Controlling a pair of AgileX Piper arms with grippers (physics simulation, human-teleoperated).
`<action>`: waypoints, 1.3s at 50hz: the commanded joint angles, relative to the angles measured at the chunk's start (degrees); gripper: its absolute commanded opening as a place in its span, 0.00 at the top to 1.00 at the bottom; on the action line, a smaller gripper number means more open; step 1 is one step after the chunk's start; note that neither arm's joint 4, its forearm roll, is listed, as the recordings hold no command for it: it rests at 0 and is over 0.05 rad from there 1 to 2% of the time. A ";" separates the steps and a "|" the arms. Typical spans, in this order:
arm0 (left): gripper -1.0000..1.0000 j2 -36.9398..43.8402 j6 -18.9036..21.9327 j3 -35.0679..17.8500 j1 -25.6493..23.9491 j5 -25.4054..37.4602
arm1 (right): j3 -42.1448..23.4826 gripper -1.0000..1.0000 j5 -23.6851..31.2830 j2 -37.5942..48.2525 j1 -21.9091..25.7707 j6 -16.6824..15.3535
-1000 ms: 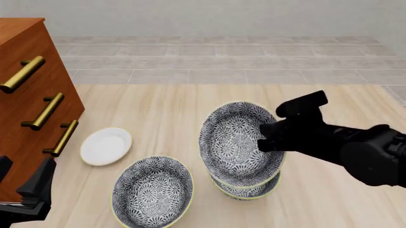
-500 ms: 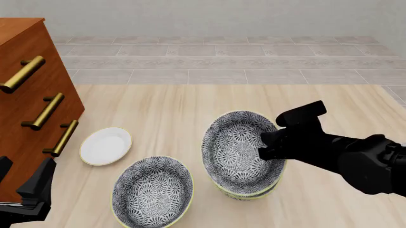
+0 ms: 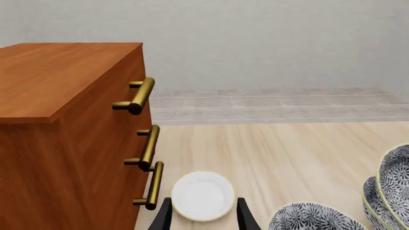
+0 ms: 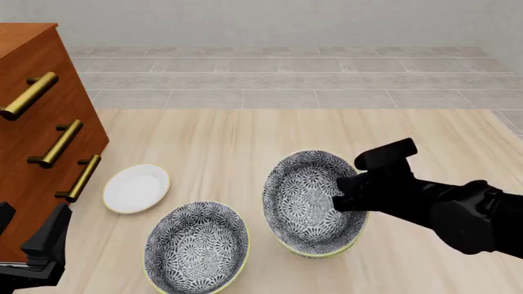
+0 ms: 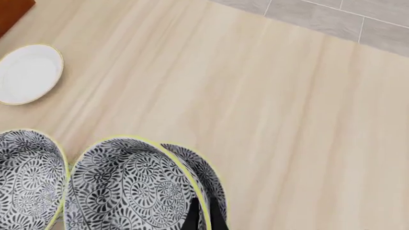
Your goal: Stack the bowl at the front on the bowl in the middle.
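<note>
The right hand (image 4: pixel 349 191) pinches the near-right rim of the bowl at the front (image 4: pixel 309 197), its fingers pressed onto the yellow edge. That bowl sits tilted in the bowl in the middle (image 4: pixel 343 247), whose rim peeks out beneath it. A third patterned bowl (image 4: pixel 196 246) stands just to the left on the counter (image 4: pixel 220 135). The left hand (image 3: pixel 203 218) hangs spread near the white plate (image 4: pixel 136 188) beside the wooden dresser (image 4: pixel 33 128).

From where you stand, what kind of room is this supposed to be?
Probably a simulated home dining or kitchen corner: a pale wooden table, a wooden drawer chest with brass handles, patterned bowls and a small white plate, with tiled floor beyond.
</note>
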 commanded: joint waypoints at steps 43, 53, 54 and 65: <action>0.00 -1.97 0.15 -0.01 -0.18 1.53 | -1.80 0.00 7.72 -12.86 0.52 -1.02; 0.00 -2.41 0.12 -0.01 -0.16 1.95 | -3.96 0.00 13.75 -21.97 -0.72 -2.60; 0.00 -2.46 0.10 -0.01 -0.24 1.99 | -4.13 0.00 14.22 -22.80 -0.99 -2.89; 0.00 -2.66 0.14 -0.02 -0.37 2.11 | -4.10 0.00 18.35 -35.40 -2.44 -4.57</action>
